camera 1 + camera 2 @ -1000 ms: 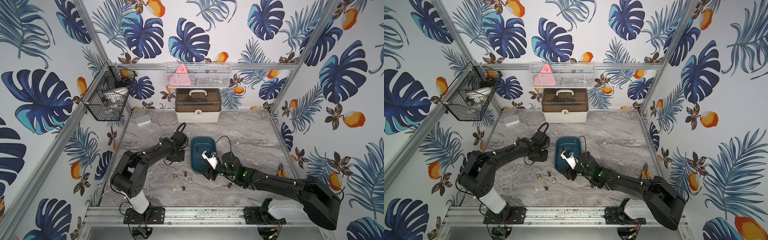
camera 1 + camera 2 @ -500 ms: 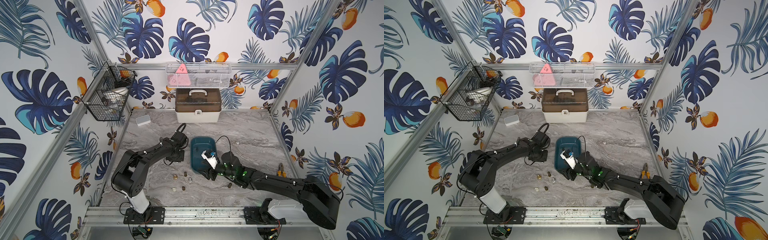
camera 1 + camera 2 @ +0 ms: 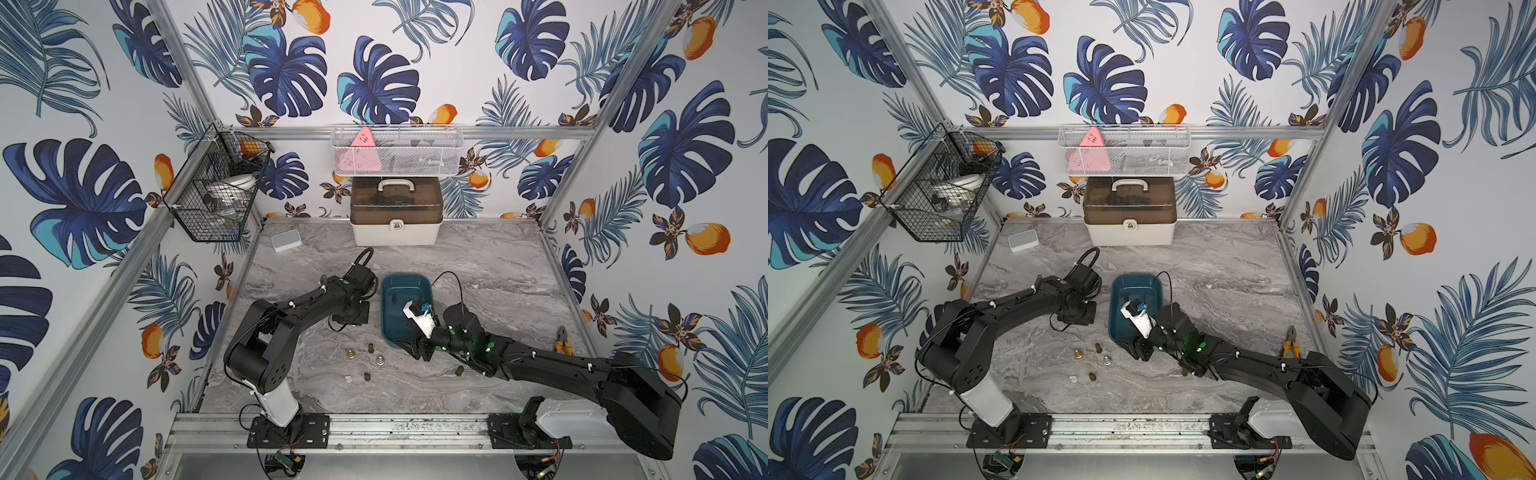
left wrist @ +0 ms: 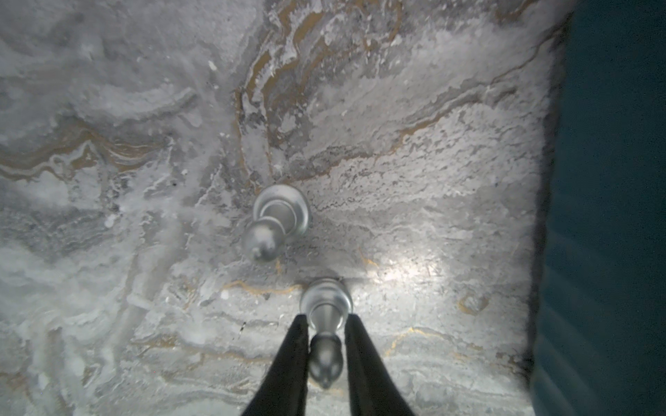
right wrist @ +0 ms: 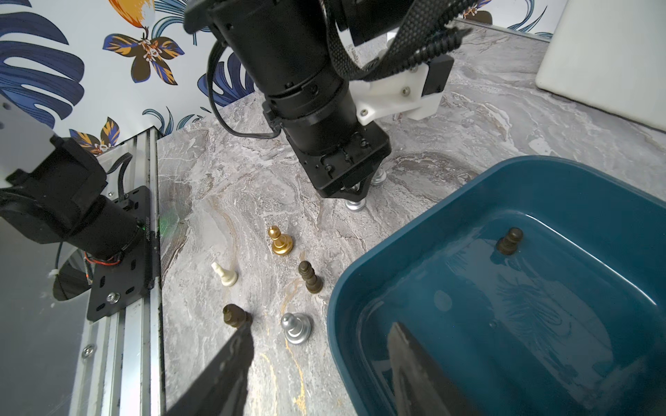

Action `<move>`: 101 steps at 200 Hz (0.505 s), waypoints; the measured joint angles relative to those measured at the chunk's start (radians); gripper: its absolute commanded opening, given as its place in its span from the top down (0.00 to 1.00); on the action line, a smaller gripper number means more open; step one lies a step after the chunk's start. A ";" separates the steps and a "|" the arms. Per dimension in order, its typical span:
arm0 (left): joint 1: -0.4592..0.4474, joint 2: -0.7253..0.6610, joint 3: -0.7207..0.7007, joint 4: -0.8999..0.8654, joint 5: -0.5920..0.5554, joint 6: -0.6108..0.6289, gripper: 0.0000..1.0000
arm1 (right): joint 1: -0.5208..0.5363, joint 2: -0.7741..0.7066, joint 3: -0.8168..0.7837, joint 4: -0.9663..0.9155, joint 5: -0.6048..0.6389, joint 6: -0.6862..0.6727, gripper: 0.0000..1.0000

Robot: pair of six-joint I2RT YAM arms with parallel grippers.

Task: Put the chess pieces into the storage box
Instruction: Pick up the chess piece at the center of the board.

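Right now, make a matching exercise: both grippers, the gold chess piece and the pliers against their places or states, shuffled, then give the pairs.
1 left gripper
2 right gripper
3 gold piece
4 pliers

A open, jaws straddling the storage box rim
B on the table near its right edge
C closed on a silver piece
D standing near a whitish piece

Pairs: 1-C, 2-A, 3-D, 4-B

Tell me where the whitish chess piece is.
In a top view, the whitish piece sits front-left of the storage box, beside a dark brown piece.
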 measured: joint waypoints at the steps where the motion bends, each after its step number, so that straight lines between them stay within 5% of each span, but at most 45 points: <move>1: 0.000 0.000 0.000 0.000 0.000 0.000 0.78 | 0.000 0.000 0.000 0.000 0.000 0.000 0.38; 101: -0.012 -0.031 0.016 -0.020 -0.002 0.000 0.85 | 0.000 -0.020 -0.017 0.008 0.030 0.002 0.36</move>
